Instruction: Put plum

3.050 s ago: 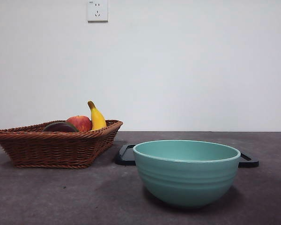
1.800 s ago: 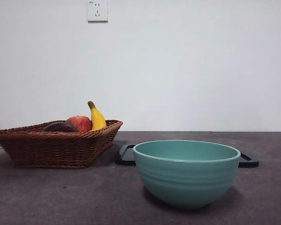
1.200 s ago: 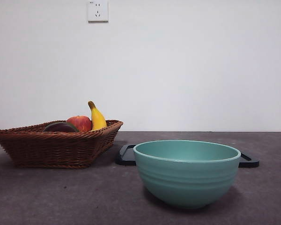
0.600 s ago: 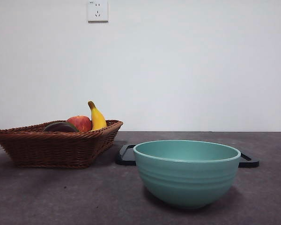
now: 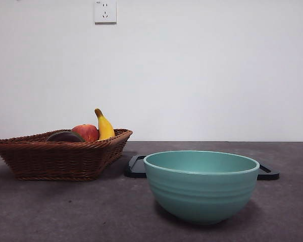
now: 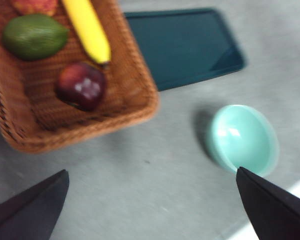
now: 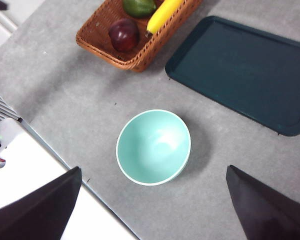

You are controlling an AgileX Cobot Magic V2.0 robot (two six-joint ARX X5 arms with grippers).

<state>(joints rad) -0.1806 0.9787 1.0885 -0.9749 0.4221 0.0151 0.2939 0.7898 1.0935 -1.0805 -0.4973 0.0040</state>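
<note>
Left wrist view: left gripper (image 6: 152, 202) hangs wide open, holding nothing, and so does the right gripper (image 7: 155, 207). Glossy round plum (image 6: 81, 85) sits in the woven wicker basket (image 6: 140, 95), smooth teal bowl (image 6: 242, 137) nearby.

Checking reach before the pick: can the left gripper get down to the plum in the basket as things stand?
Probably yes. The left gripper hangs open above the table, and the plum lies uncovered in the basket, apart from the banana and green fruit.
</note>
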